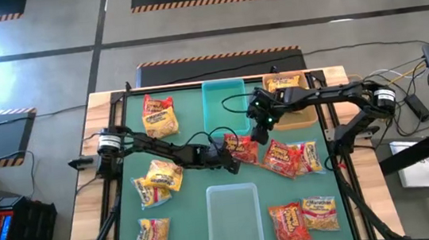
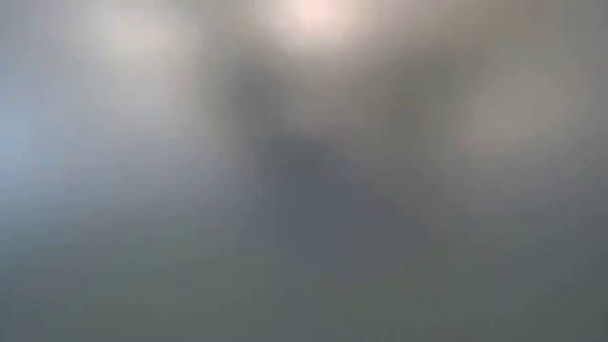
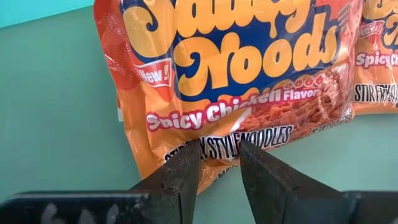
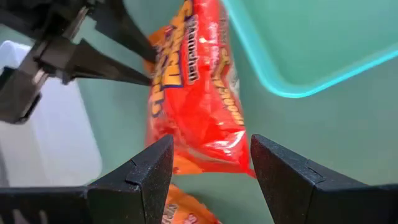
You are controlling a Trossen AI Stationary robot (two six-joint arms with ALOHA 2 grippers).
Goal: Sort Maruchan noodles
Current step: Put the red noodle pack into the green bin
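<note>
Several Maruchan noodles packets lie on the green mat. A red-orange one (image 1: pixel 243 150) (image 3: pixel 236 74) (image 4: pixel 199 93) lies at the middle, just near of the teal bin (image 1: pixel 223 83). My left gripper (image 1: pixel 229 157) (image 3: pixel 219 162) is at this packet's left edge, closed on it. Above the same packet, by the bin's corner, hovers my right gripper (image 1: pixel 260 133) (image 4: pixel 208 155), open and touching nothing. More red-orange packets (image 1: pixel 292 158) lie to the right. Yellow ones (image 1: pixel 158 178) lie on the left. The low view is only blur. My left gripper has the red-orange packet's left edge, below the small print (image 3: pixel 217 169), between its two fingertips (image 3: pixel 186 163). The fingers slant down at it from the table's left. Only a short stretch of the edge lies between them. The packet rests on the mat.
A clear bin (image 1: pixel 235 222) (image 4: pixel 56 143) stands at the near middle. A tan bin (image 1: pixel 310 116) at the far right holds a packet. Yellow packets lie at the far left (image 1: pixel 158 114) and near left (image 1: pixel 151 237), and two packets (image 1: pixel 304 216) at the near right.
</note>
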